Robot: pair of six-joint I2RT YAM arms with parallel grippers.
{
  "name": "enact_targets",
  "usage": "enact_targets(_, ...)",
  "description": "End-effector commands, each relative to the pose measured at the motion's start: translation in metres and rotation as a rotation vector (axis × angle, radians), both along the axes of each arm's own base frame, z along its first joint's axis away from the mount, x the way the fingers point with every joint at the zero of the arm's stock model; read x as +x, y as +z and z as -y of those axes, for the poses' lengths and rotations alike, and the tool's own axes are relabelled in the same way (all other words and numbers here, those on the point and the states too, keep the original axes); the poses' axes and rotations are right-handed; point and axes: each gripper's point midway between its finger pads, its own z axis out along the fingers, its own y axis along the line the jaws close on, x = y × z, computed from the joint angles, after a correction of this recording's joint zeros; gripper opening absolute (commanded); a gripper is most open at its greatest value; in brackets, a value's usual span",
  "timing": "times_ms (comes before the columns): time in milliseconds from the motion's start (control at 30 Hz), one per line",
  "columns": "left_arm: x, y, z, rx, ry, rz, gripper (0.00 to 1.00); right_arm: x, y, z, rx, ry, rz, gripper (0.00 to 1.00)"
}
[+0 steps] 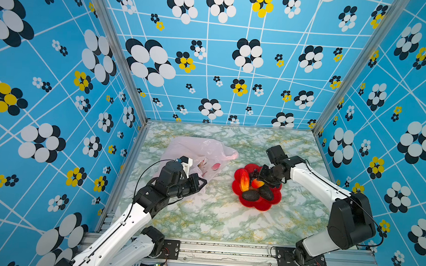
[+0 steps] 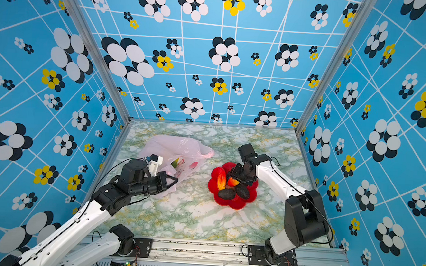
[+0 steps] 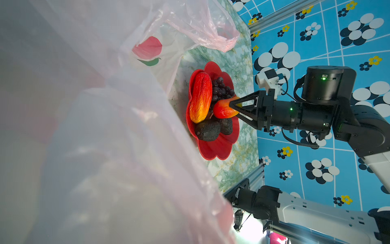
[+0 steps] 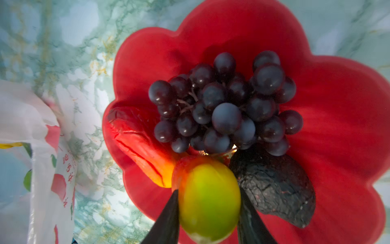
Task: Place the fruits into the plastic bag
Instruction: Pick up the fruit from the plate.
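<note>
Handling first: the small red-yellow-green fruit [image 4: 209, 200] looks like a smooth, hard-ish toy, prob very light. It's rounded and glossy, so imo it could squirt out of a pinch that sits off-centre. Best hold is across its fat middle, and that's pretty much where the right pincer [image 3: 235, 109] is. One finger lies flat on each side of it, both look to be touching, so I'd call it gripped. The fruit sits low over the red plate [image 1: 260, 205]; can't tell if it's touching.

The rest of the fruit is on the plate too: dark grapes [image 4: 223, 105], a long red-yellow fruit [image 1: 244, 179] and two dark avocado-like ones [image 1: 250, 195]. The grapes look like a floppy bunch, awkward to grab. The avocado-like ones are rough-skinned, easy grip.

The plastic bag [image 1: 201, 148] is thin, crinkly and limp, so it won't hold its mouth open by itself. It lies on the desk [image 1: 214, 219] beside the plate, not touching it.

Arm poses: the right arm reaches in from the near right, wrist tipped down over the plate. The left arm is stretched fwd and low, roughly level. The left pincer [image 1: 202, 183] is clamped shut on the bag's near edge, with film lifted right across its wrist cam.
</note>
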Motion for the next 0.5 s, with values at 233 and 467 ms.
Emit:
enact_targets(233, -0.002, 0.003, -0.002, 0.005, -0.009, 0.014, 0.0, -0.005, 0.076, -0.014, 0.288, -0.138, 0.221, 0.33)
enact_targets(467, -0.001, 0.003, 0.001, 0.001, -0.02, 0.013, 0.0, -0.002, 0.107, -0.058, 0.444, -0.114, 0.281, 0.32)
